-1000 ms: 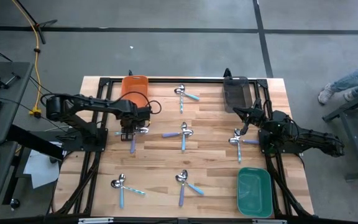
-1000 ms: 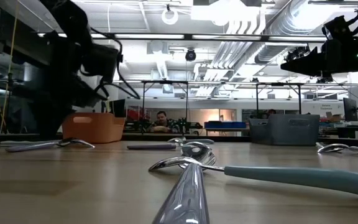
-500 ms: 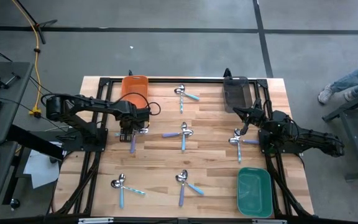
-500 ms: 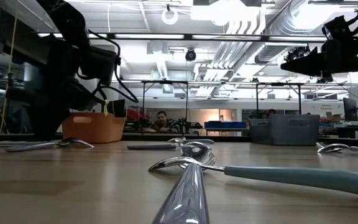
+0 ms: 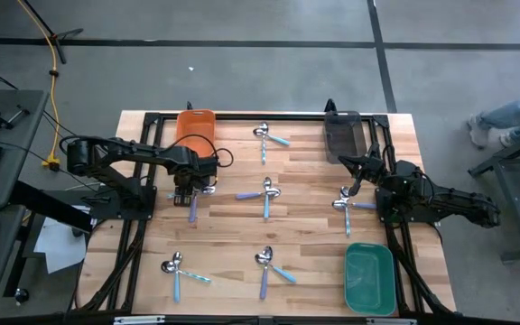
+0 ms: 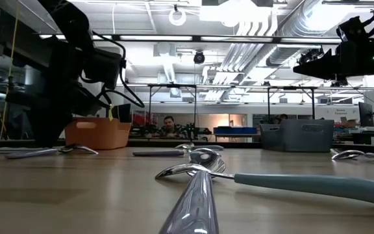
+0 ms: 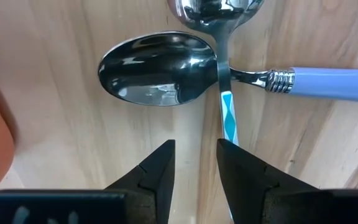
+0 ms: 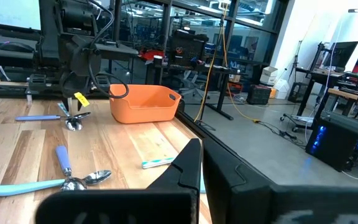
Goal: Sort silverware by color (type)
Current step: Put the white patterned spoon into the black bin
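Silverware lies on the table in crossed pairs, silver heads with light-blue, teal or purple handles. My left gripper (image 5: 189,186) hangs open, pointing down, over the pair next to the orange bin (image 5: 196,128). In its wrist view the fingers (image 7: 196,158) stand just short of a spoon bowl (image 7: 157,68) with a purple handle (image 7: 334,84). A thin teal-patterned handle (image 7: 227,118) crosses that spoon's neck and runs under one finger. My right gripper (image 5: 353,179) waits shut (image 8: 202,167) above the pair (image 5: 345,204) near the grey bin.
Other pairs lie at the far middle (image 5: 265,136), the centre (image 5: 265,192), near left (image 5: 177,268) and near middle (image 5: 265,262). The grey bin (image 5: 343,135) sits far right and the green bin (image 5: 369,278) near right. A person's legs (image 5: 504,122) show beyond the right edge.
My left gripper has dropped a little toward the pair of utensils beside the orange bin, then held still. No utensil has moved.
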